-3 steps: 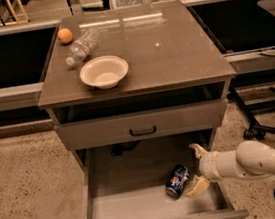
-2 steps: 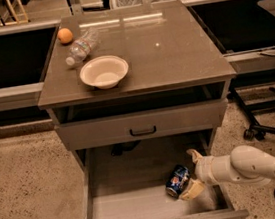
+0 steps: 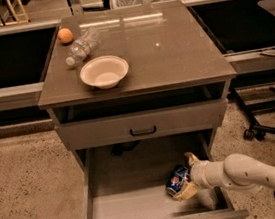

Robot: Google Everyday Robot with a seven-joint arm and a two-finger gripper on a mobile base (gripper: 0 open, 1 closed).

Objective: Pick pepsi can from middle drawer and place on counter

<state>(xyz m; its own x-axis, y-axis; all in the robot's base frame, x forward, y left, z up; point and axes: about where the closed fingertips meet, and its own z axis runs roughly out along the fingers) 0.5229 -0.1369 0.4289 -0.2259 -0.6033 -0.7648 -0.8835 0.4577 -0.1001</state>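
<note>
The pepsi can, blue with a red-and-white logo, lies on its side on the floor of the pulled-out middle drawer, towards its right side. My gripper reaches into the drawer from the right on a white arm. Its pale fingers are spread, one behind the can and one in front of it, close around the can's right end. The can still rests on the drawer floor. The counter is the glossy brown top of the cabinet above.
On the counter's left part stand a white bowl, a lying clear water bottle and an orange. The upper drawer front with a black handle overhangs the open drawer. Office chair bases stand at the right.
My gripper has moved a little left, further over the can, so its fingers now straddle the can's right end. The can has not moved.
</note>
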